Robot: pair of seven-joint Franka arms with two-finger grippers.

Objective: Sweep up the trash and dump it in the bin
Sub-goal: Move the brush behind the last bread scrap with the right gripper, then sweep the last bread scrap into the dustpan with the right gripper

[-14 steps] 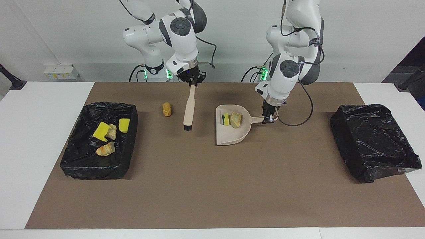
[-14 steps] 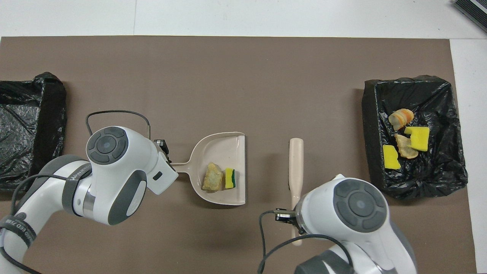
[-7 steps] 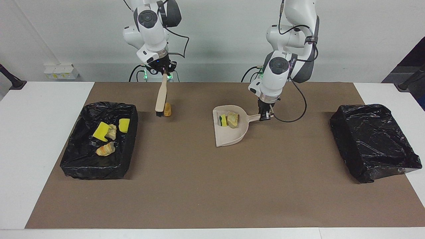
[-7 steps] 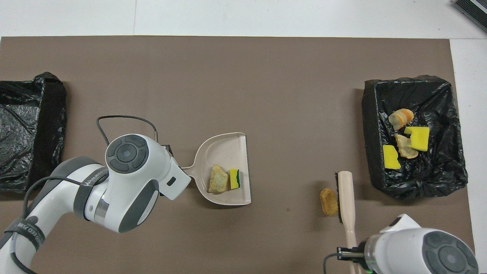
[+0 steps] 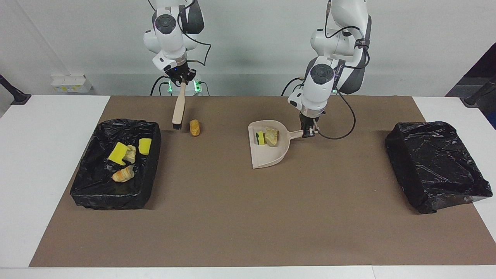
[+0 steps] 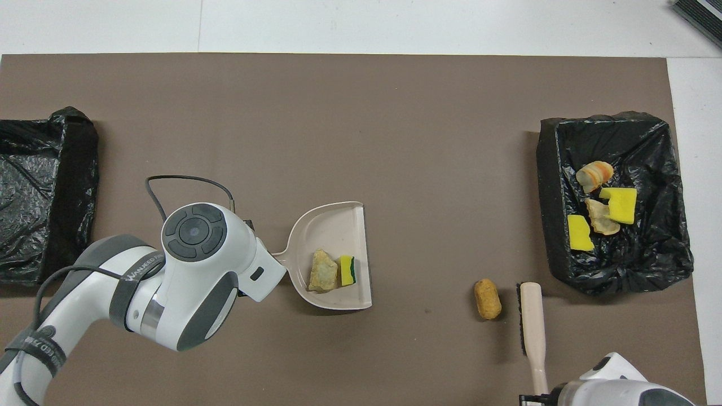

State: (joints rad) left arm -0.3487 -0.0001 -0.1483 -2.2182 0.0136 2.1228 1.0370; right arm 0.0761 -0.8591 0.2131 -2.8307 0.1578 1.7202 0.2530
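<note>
Overhead view shows the last loose scrap of trash, an orange-brown bread-like piece point(image 6: 487, 299), lying on the brown mat point(image 6: 361, 113) between brush point(image 6: 532, 330) and dustpan point(image 6: 338, 254), just beside the brush. It looks light and dry, likely to roll, so push it broadside rather than grasp it; its long axis runs toward and away from the robots. Right gripper point(image 5: 181, 78) is clenched on the brush handle. Left gripper point(image 5: 309, 131) clamps the dustpan handle; a sponge wedge point(image 6: 347, 270) and a rock-like lump point(image 6: 323, 272) sit inside. Four scraps lie in the bin point(image 6: 550, 169) beside the brush.
</note>
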